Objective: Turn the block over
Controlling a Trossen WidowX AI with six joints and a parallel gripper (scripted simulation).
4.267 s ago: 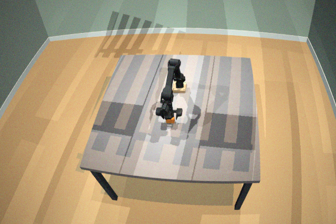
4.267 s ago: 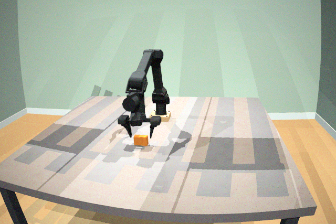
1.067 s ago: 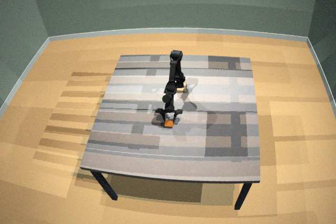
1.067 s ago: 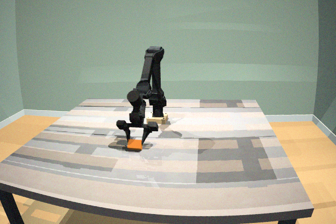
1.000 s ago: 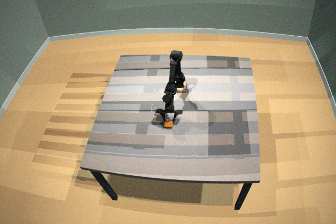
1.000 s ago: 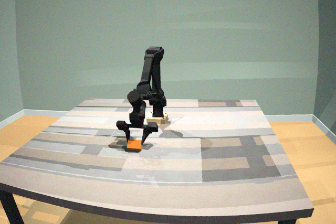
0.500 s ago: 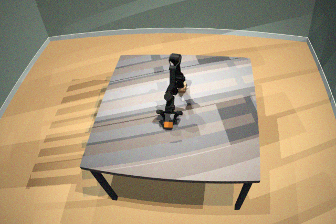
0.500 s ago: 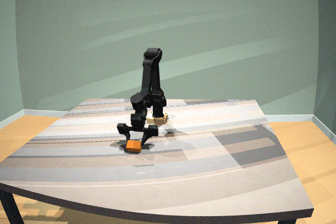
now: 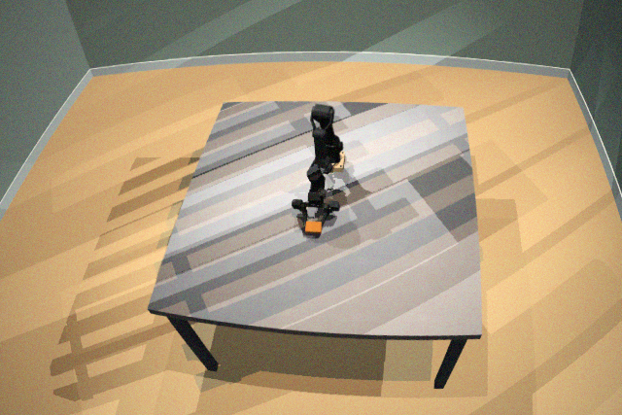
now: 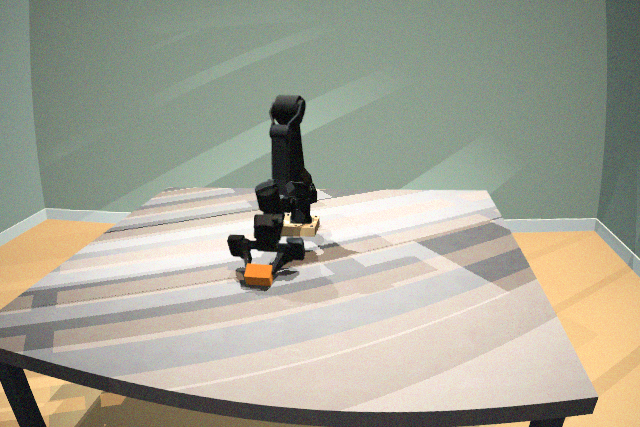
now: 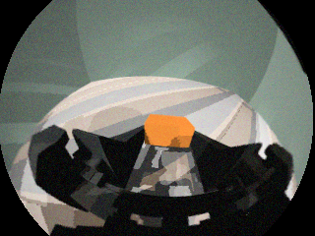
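An orange block (image 9: 313,226) (image 10: 258,275) (image 11: 168,131) is held between the fingertips of my gripper. My gripper (image 9: 314,224) (image 10: 260,270) (image 11: 168,130) is shut on it, one finger on each side, and reaches forward and down at a low slant. The block is very low over the table (image 9: 381,294) (image 10: 330,350); a dark shadow lies just under it, and whether it touches the table is hard to tell. No mark can be made out on the faces in view; the underside is hidden.
The arm's tan base plate (image 9: 338,163) (image 10: 301,228) stands on the table behind the gripper. The table's front edge (image 9: 311,332) (image 10: 289,416) lies well in front of the block. Striped shadows and light bands cross the table top.
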